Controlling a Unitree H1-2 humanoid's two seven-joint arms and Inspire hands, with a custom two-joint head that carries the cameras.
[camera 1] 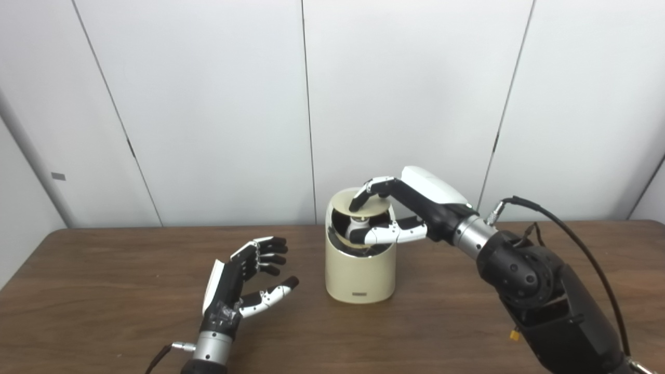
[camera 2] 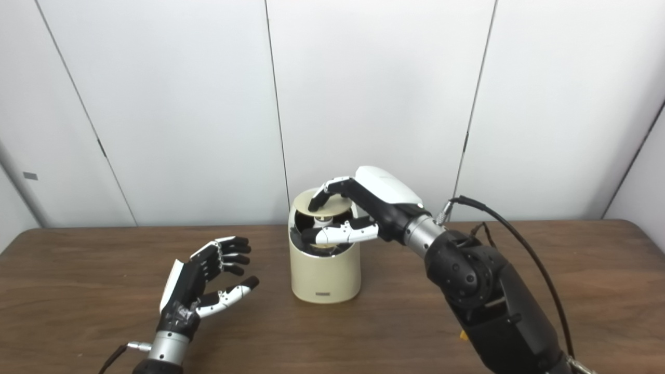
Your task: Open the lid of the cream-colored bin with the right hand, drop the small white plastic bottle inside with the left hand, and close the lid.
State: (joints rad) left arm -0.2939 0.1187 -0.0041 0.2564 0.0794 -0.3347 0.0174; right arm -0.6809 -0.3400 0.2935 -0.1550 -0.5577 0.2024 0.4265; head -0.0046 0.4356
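There we saw the tabletop (camera 1: 467,332) carrying the cream bin (camera 1: 360,270) near its back edge; our right hand (camera 1: 400,210) touched the raised lid (camera 1: 368,206), our left hand (camera 1: 244,278) rested open and empty, the white bottle (camera 1: 358,224) lay inside.

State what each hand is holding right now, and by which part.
The left hand holds nothing, fingers apart above the table. The right hand holds nothing either, only touching the lid of the bin, fingers on top and thumb clear beneath.
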